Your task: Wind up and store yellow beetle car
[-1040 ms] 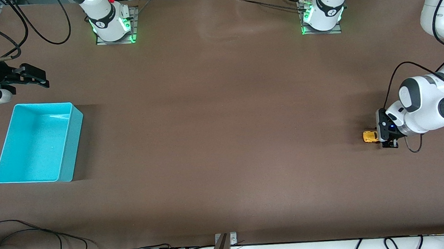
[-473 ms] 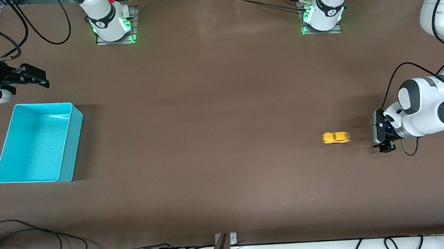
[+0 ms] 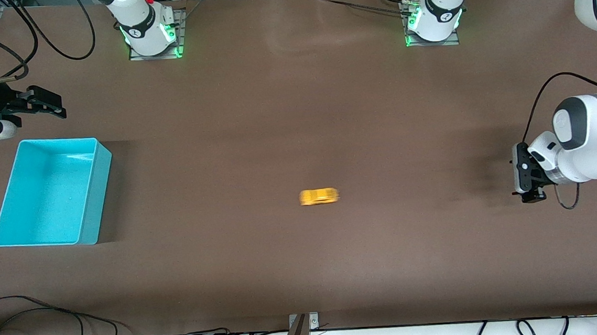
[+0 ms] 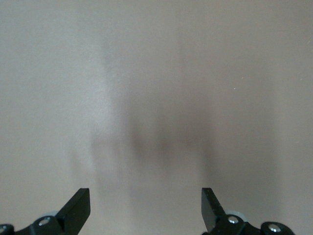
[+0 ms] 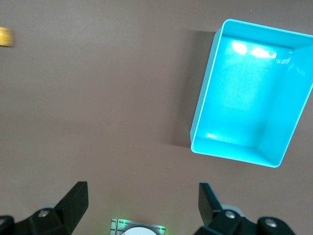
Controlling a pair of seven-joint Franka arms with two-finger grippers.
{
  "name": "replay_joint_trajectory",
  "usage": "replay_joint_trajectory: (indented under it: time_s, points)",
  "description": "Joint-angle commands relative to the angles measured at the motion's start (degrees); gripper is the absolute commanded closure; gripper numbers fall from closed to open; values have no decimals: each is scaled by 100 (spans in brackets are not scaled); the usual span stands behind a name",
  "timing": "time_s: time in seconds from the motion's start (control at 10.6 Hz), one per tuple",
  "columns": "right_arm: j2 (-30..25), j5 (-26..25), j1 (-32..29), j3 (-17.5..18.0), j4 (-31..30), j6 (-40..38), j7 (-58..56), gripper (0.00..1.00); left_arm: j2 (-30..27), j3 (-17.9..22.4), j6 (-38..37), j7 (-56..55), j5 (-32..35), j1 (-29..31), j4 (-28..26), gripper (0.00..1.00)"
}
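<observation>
The yellow beetle car [image 3: 319, 196] sits alone on the brown table [image 3: 306, 272], near the middle of its length, on its wheels with its long side facing the front camera. It's a tiny yellow-orange shape, smeared along its length, so windows and wheels can't be made out. Nothing touches it. It lies well apart from the turquoise bin [image 3: 95, 202] at the right arm's end. The right wrist view catches only a yellow sliver [image 5: 5, 36] of it.

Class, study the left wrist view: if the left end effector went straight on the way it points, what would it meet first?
Only the bare table shows ahead of the open left end effector; it would probably meet that first, though depth is unclear.
</observation>
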Motion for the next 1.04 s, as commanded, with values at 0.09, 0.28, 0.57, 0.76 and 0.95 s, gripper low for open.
replay_joint_trajectory:
  time_s: [0.09, 0.28, 0.57, 0.76, 0.95]
  points:
    - [-19, 109, -58, 18, 18, -46, -92, 0, -86, -46, -1350, -827, -94, -10, 797, 0]
    - [-19, 109, -58, 18, 18, -46, -92, 0, -174, -160, -1800, -1276, -95, -11, 1053, 0]
    - [-10, 109, -58, 18, 18, -46, -92, 0, -499, -222, -1977, -1786, -95, -20, 1177, 0]
    - [-10, 109, -58, 18, 18, -38, -83, 0, -578, -301, -2345, -2242, -104, -11, 1457, 0]
    - [78, 118, -41, 27, 35, 23, -83, 0, -745, -380, -2479, -2796, -261, -11, 1529, 0]
